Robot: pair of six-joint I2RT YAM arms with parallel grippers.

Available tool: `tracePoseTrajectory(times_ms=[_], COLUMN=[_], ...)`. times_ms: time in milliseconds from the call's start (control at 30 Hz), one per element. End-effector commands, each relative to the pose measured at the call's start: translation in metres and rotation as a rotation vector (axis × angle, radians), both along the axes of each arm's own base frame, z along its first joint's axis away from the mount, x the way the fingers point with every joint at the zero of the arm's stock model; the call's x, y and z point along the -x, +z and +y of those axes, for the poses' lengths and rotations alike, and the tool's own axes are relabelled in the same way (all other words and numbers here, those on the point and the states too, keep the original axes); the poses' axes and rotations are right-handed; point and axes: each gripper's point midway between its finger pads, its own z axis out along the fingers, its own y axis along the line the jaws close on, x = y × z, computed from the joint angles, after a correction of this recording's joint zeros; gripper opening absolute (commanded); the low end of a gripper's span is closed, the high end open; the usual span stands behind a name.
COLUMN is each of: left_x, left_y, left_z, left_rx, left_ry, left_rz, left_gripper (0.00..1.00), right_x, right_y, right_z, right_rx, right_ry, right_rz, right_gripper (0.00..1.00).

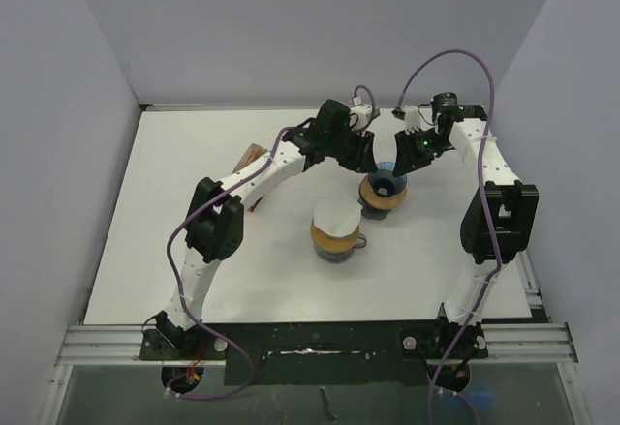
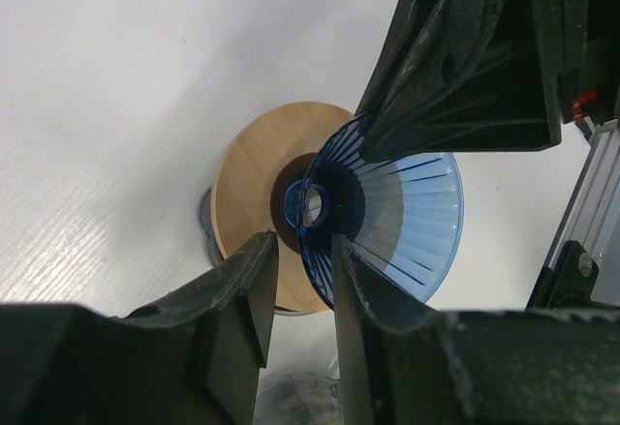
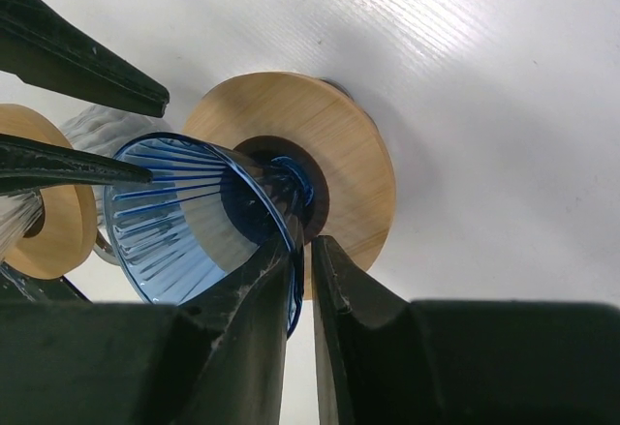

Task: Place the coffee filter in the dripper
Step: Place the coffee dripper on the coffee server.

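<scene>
Blue dripper [image 1: 389, 184] sits mouth-up on a wooden collar [image 2: 250, 175], far-centre of the tabletop [image 1: 194, 251], w/ both arms at it. Right gripper [image 3: 302, 247] looks clamped on the dripper's wall. Left gripper [image 2: 305, 251] straddles the opposite rim, jaws narrowly apart w/ a gap on one side, so no pinch. White paper filter [image 1: 335, 219] isn't in the dripper: it rests atop a second collared server [image 1: 335, 244], just beside the dripper on its near-left, i.e. the left arm's side. Left arm is nearer, so prob. its pick, reaching back toward the bases.
</scene>
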Motion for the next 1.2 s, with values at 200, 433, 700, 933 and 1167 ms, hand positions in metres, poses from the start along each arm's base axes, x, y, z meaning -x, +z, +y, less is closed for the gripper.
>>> tracePoseTrajectory(times_ms=[200,433,700,933,1167], left_x=[0.0,0.001,-0.002,-0.005,-0.005], left_y=[0.021,0.03,0.034,0.034,0.029], left_z=[-0.012,-0.009,-0.003,0.001,0.002], left_rx=[0.051,0.054,0.037,0.024,0.012], left_ry=[-0.025,-0.021,-0.005,0.009,0.017], left_rz=[-0.02,-0.038,-0.061,-0.073,-0.064], left_gripper=[0.26,0.26,0.26,0.27,0.27], right_x=[-0.008,-0.007,-0.006,-0.009,-0.011], right_y=[0.016,0.019,0.02,0.019,0.017], right_z=[0.013,0.02,0.027,0.028,0.024], right_rx=[-0.084,-0.109,-0.148,-0.15,-0.133], right_ry=[0.011,0.023,0.034,0.031,0.027], right_rz=[-0.032,-0.029,-0.018,-0.02,-0.026], right_gripper=[0.16,0.15,0.14,0.14,0.18])
